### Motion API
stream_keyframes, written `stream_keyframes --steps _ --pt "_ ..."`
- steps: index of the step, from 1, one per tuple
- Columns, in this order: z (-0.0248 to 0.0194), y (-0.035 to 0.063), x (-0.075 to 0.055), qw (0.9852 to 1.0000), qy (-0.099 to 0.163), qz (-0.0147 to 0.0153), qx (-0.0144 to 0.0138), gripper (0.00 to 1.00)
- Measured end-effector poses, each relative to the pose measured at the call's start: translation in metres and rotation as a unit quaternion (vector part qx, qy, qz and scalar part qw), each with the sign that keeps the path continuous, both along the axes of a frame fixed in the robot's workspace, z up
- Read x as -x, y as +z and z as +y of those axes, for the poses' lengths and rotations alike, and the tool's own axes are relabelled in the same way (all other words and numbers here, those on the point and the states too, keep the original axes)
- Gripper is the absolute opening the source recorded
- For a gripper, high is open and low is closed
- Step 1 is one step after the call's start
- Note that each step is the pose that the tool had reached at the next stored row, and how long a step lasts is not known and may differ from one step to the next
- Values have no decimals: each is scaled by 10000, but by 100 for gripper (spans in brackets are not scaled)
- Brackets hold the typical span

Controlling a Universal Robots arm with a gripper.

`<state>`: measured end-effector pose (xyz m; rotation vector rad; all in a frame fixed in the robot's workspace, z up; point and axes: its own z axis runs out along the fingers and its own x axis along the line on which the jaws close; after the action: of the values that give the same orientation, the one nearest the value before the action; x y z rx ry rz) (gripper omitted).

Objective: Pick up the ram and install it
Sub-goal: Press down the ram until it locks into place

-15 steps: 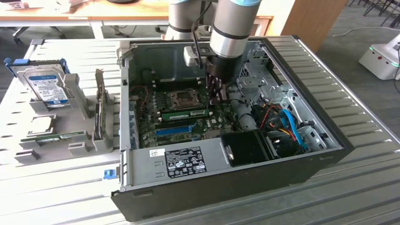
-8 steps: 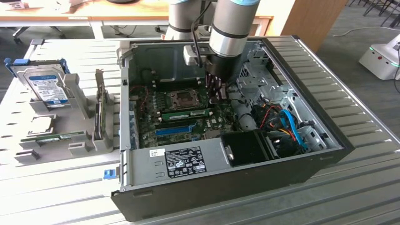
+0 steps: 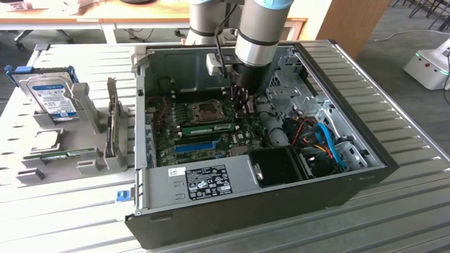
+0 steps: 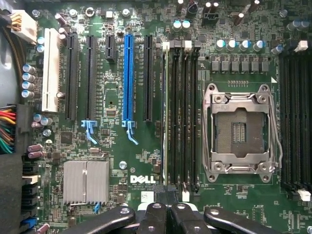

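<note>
Fingers (image 4: 156, 217) are pressed together with nothing between them, near one end of the ram (image 4: 165, 117). It stands seated in one of four black memory slots (image 4: 187, 117), the one farthest from the single bare CPU socket (image 4: 240, 132). Beyond it lie one blue expansion slot (image 4: 127, 73), one white slot (image 4: 50, 73) and one silver heatsink (image 4: 86, 181).

Seen from outside, the arm (image 3: 260, 31) reaches into the open computer case (image 3: 281, 211) on the worktop (image 3: 408, 221). At the exterior view's left, a grey holder (image 3: 91, 166) keeps one hard drive (image 3: 52, 97), one upright expansion card (image 3: 113, 126) and a second green stick (image 3: 63, 155).
</note>
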<state>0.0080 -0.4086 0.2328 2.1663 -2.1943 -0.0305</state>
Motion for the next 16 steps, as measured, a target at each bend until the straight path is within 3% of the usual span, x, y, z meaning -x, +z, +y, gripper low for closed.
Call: stream_keyframes --steps 16 --pt "14 -26 0 10000 0 0 0 10"
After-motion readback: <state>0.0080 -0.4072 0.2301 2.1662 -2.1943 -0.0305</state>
